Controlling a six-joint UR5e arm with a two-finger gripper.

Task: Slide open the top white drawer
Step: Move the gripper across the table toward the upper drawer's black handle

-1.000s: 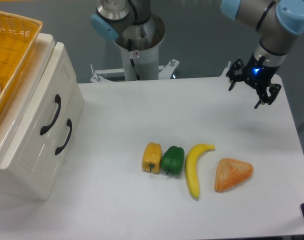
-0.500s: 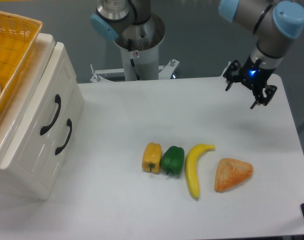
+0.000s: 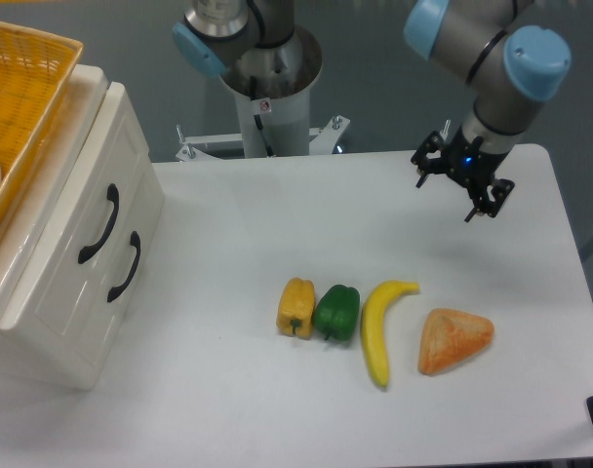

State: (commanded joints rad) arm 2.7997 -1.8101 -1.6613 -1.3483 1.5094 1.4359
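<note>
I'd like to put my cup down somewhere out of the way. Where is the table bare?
Bare: the wide stretch between the cabinet and the yellow pepper, and the front strip below the banana. Crowded: the row from the peppers to the bread.

Top white drawer (image 3: 70,216) glossy, smooth; basket (image 3: 19,102) woven yellow plastic; table (image 3: 277,224) matt white.

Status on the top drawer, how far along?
Nothing done: the top white drawer sits flush with the cabinet front, handle untouched. In hand: the gripper hangs open and empty above the table's far right side, well away from the cabinet. Left: reach the handle, grip it, pull the drawer out.
</note>
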